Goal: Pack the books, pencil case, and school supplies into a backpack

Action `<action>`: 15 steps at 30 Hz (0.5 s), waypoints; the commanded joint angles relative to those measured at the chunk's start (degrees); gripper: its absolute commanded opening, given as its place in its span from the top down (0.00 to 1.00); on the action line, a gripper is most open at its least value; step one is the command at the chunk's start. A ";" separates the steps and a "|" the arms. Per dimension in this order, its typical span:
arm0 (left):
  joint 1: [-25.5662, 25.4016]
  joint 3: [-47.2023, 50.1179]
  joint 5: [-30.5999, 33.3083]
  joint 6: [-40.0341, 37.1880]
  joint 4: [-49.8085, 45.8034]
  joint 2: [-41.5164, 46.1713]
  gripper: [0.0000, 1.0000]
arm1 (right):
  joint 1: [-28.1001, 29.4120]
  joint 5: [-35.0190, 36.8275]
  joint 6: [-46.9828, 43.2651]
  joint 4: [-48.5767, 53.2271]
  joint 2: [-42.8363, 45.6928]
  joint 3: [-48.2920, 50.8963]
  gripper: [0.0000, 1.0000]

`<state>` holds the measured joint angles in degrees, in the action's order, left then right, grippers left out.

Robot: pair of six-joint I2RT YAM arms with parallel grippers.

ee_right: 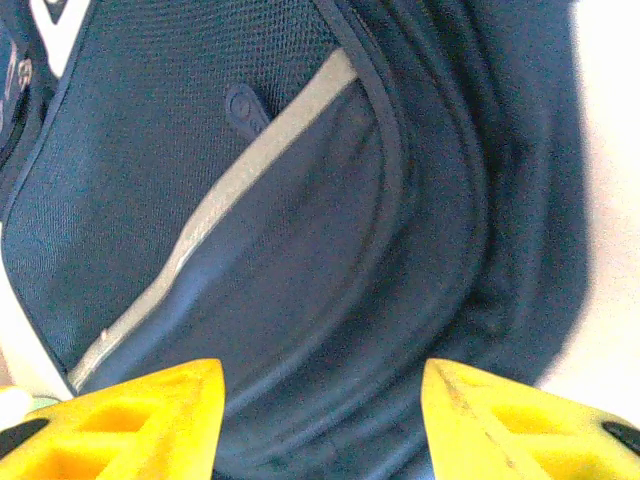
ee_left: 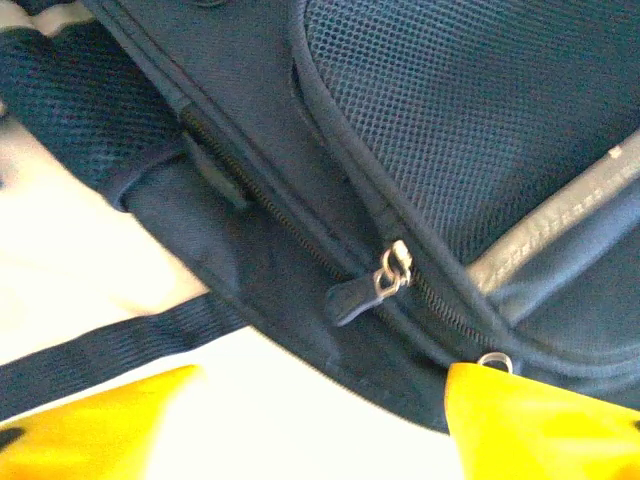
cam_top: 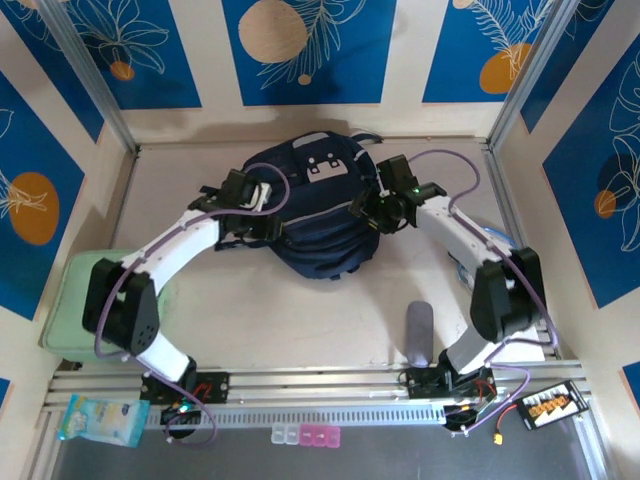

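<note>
The navy backpack (cam_top: 312, 205) lies in the middle of the table with its light grey patch (cam_top: 325, 166) toward the back. My left gripper (cam_top: 266, 222) is at its left flank. Its yellow fingers (ee_left: 545, 420) stand open at the backpack's (ee_left: 440, 130) lower edge, just below a zipper pull (ee_left: 385, 280), holding nothing. My right gripper (cam_top: 370, 208) hangs at the right flank. It is open too, with its fingers (ee_right: 130, 420) spread over the backpack's (ee_right: 300, 270) front pocket and grey stripe (ee_right: 220, 200). The grey pencil case (cam_top: 420, 333) lies near the right arm's base.
A pale-green flat box (cam_top: 72, 300) sits at the left edge behind the left arm. A pale blue and white thing (cam_top: 495, 240) peeks from under the right arm. A plastic packet (cam_top: 100, 420) and small pink pieces (cam_top: 305, 435) lie beyond the front rail.
</note>
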<state>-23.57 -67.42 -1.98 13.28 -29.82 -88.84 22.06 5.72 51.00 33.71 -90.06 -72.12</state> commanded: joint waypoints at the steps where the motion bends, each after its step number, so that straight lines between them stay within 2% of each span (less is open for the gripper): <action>1: 2.46 2.52 -2.02 2.64 4.43 6.28 0.21 | 0.22 9.60 -2.86 10.53 6.88 3.09 0.37; 6: 4.92 4.66 -0.68 4.45 8.27 10.79 0.03 | -0.48 14.49 -0.59 19.50 9.97 8.89 0.26; 9: 5.44 4.75 1.03 3.56 9.48 11.75 0.00 | -0.75 15.19 3.02 23.44 10.21 12.35 0.18; 15: 6.35 4.55 1.90 2.35 11.27 11.17 0.00 | -0.51 15.03 11.39 26.75 10.78 20.10 0.11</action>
<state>-18.15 -63.46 -1.08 16.40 -20.53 -77.67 21.52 19.33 56.49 55.68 -79.81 -54.06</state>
